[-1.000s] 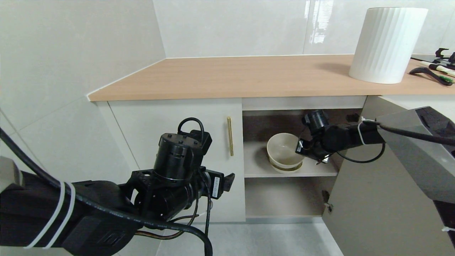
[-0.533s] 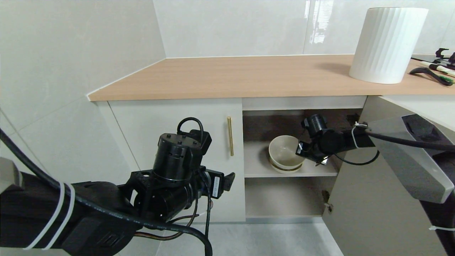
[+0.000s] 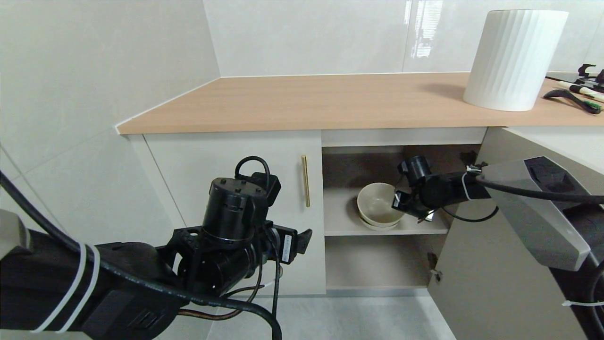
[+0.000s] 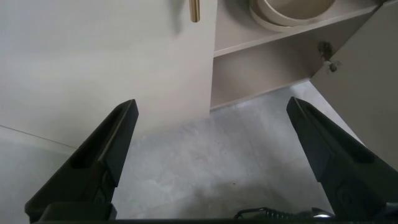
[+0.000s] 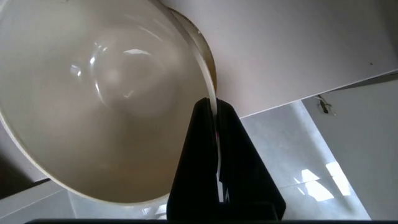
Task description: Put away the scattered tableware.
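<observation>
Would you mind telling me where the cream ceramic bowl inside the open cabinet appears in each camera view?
Head view: the cream ceramic bowl is right of centre, tilted over the pale cabinet shelf, the right gripper clamped on its rim.
Left wrist view: at the picture's upper edge, cut off, beside the brass door handle.
Right wrist view: close up, across most of the picture.
Shared landmark: that shelf.

Cream bowl (image 3: 376,204) tilted on the cabinet shelf (image 3: 339,216), rim pinched in right gripper (image 3: 398,202) jaws
</observation>
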`<state>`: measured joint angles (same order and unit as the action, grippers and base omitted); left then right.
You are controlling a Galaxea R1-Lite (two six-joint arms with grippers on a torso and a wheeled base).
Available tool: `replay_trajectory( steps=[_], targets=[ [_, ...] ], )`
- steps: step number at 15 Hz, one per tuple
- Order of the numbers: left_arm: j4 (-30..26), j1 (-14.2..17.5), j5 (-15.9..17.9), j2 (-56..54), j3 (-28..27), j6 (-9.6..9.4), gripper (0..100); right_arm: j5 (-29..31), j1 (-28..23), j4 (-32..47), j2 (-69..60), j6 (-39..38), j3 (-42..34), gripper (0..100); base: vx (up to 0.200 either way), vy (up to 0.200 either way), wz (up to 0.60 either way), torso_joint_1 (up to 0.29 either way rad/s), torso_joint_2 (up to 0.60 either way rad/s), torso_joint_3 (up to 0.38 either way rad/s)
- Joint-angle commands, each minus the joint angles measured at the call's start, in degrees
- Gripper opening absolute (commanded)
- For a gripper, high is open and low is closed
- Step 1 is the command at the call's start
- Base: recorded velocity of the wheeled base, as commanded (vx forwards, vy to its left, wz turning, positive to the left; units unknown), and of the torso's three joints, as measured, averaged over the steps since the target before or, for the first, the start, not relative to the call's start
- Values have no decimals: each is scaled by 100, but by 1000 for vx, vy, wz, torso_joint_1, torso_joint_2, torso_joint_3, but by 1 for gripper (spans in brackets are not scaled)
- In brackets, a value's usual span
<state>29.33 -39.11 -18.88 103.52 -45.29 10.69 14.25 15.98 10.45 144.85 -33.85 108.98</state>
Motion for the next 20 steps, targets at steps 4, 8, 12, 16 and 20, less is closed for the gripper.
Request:
replay_trajectory(
  steps=[4,8,12,16,20],
  targets=[
    [2,0,-1,-16,2,3,100,43,1,1,123,2,97,100,0,0,0,0,0,0],
    [2,0,-1,-16,-6,3,100,43,1,1,131,-7,106,100,0,0,0,0,0,0],
    [20,0,-1,-34,-6,12,100,51,10,19,0,-122,97,100,0,0,0,0,0,0],
    [126,8,-10,-78,2,12,100,131,274,36,-906,-227,-624,100,0,0,0,0,0,0],
    [2,26,359,-763,205,30,100,-63,678,36,-2426,-174,-2505,100,0,0,0,0,0,0]
  ],
)
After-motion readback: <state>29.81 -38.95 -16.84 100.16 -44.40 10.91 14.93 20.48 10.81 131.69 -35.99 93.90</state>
